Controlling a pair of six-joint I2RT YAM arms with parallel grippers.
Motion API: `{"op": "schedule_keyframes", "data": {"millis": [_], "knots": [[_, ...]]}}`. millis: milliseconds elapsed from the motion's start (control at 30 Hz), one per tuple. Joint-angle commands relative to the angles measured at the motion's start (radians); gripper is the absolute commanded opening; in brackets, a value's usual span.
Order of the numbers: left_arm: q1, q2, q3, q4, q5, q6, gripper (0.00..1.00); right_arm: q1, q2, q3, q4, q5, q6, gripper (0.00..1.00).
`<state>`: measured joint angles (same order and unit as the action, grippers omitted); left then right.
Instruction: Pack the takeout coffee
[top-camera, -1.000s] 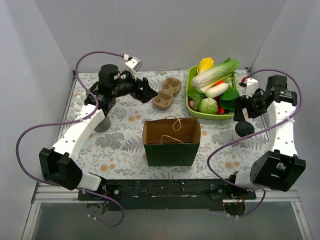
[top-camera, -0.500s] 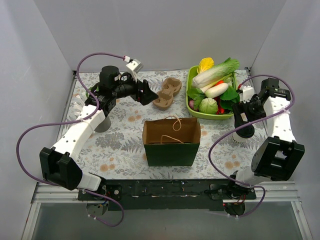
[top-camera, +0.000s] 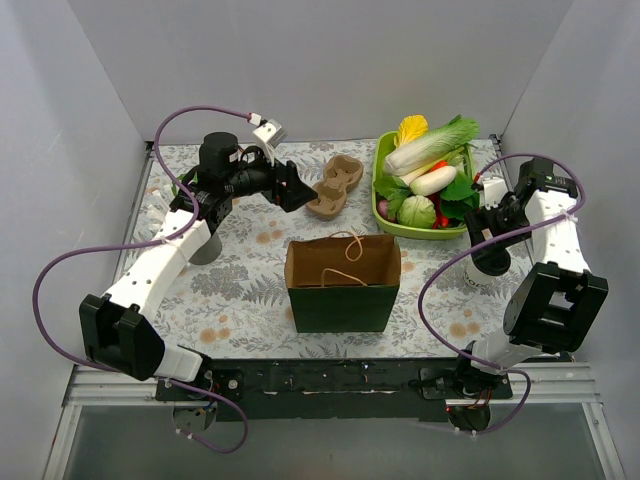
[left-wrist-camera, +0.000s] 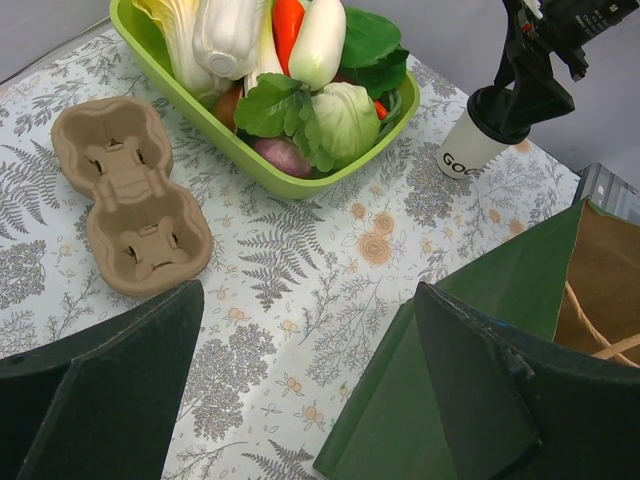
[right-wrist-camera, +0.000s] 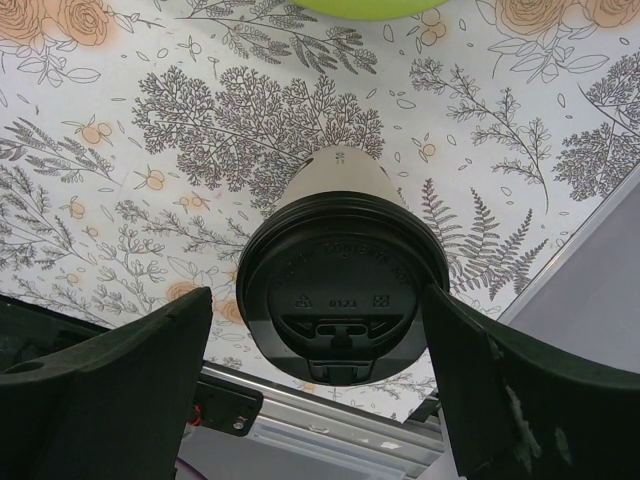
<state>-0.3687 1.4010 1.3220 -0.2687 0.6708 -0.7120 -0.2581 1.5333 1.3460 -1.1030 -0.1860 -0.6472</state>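
Observation:
The takeout coffee, a white paper cup with a black lid, stands on the floral cloth at the right, near the table's edge. My right gripper is open and straddles the lid from above. Its right finger sits against the lid's rim, and the left finger stands a little off it. From above, the right gripper covers only the back of the cup. My left gripper is open and empty, hovering by the brown cardboard carrier. The left wrist view also catches the cup.
An open paper bag, green outside and brown inside, stands upright in the middle. A green tray of vegetables sits at the back right, close to the cup. A grey cup is half hidden under the left arm.
My right gripper has moved forward and down from behind the cup until its open fingers flank the lid. The left arm has barely shifted.

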Motion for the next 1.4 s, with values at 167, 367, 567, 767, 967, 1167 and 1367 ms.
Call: {"op": "schedule_keyframes", "data": {"millis": [167,367,567,767,967,1167,1367], "knots": [[-0.003,-0.017,0.002,0.010,0.030,-0.001,0.87,-0.006,-0.009,0.031,-0.038,-0.018,-0.022,0.89],[-0.003,-0.014,-0.001,0.008,0.035,-0.003,0.87,-0.006,-0.022,0.059,-0.038,-0.024,-0.026,0.91],[-0.003,-0.013,0.002,0.009,0.042,-0.004,0.87,-0.006,-0.010,0.038,-0.041,-0.023,-0.025,0.95],[-0.003,-0.016,-0.001,0.003,0.041,0.000,0.87,-0.006,0.010,0.039,-0.037,-0.010,-0.019,0.96],[-0.004,-0.017,-0.004,0.003,0.044,0.002,0.87,-0.006,0.033,0.044,-0.034,0.008,-0.019,0.96],[-0.003,-0.016,-0.007,0.005,0.044,0.003,0.87,-0.006,0.044,0.039,-0.031,0.007,-0.016,0.95],[-0.003,-0.014,-0.004,0.002,0.047,0.003,0.87,-0.007,0.028,0.097,-0.061,-0.023,-0.006,0.95]]}}
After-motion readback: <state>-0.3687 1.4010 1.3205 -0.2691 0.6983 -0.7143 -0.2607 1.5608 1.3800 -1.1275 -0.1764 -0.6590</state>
